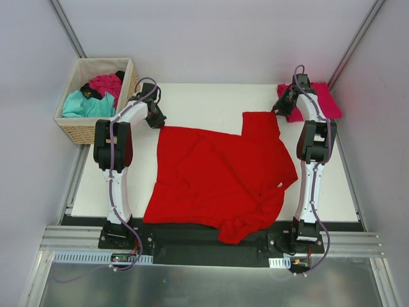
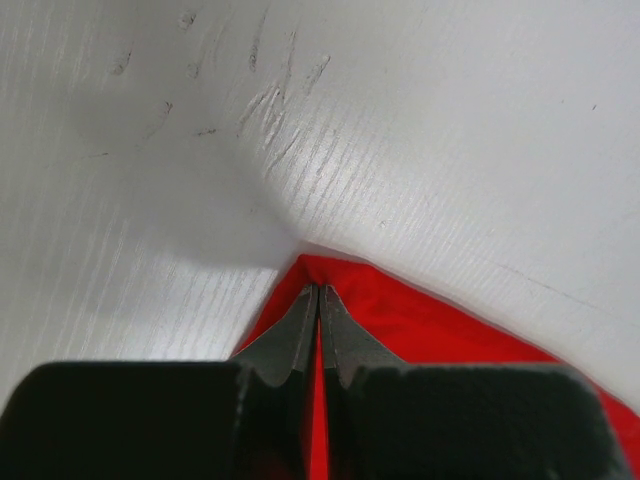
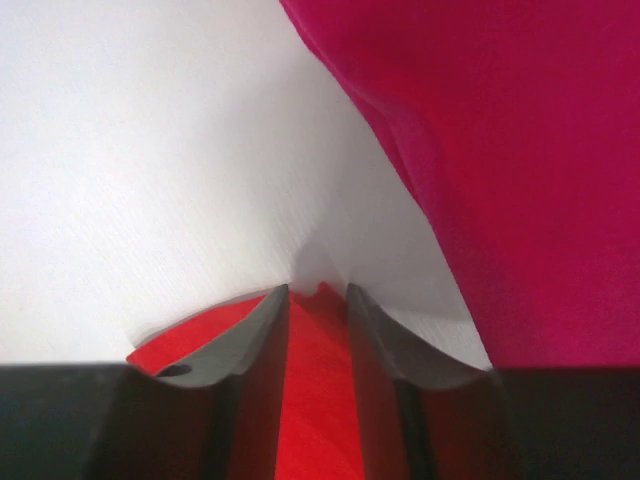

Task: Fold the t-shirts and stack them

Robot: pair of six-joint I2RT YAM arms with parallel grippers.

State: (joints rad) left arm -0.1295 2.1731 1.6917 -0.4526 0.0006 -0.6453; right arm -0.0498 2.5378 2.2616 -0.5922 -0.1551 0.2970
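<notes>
A bright red t-shirt (image 1: 223, 179) lies spread over the white table (image 1: 204, 99), its near hem hanging over the front edge. My left gripper (image 1: 156, 120) is shut on the shirt's far left corner (image 2: 330, 275), low over the table. My right gripper (image 1: 278, 109) is closing on the shirt's far right corner; in the right wrist view its jaws (image 3: 317, 292) stand slightly apart with red cloth (image 3: 315, 380) bunched between them. A folded pinkish crimson t-shirt (image 1: 317, 99) lies at the back right, just beside the right gripper, and it also shows in the right wrist view (image 3: 500, 150).
A tan wicker basket (image 1: 83, 131) stands off the table's back left corner and holds teal (image 1: 86, 104), magenta (image 1: 105, 83) and black shirts. Grey walls close in the back and sides. A black rail (image 1: 192, 246) runs along the table's near edge.
</notes>
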